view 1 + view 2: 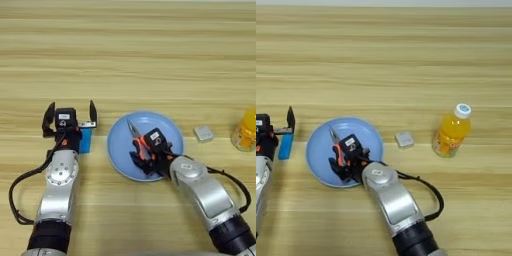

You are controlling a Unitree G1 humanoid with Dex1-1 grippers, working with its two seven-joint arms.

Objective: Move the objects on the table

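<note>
Orange bottle (pixel 452 131) whole only in right eye view.

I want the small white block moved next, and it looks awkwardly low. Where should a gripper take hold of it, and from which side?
Take the small white square block across two opposite side faces, coming straight down from above. It lies flat and low on the table, with bare wood all round it, between the plate and the bottle, so the fingers likely fit.
</note>
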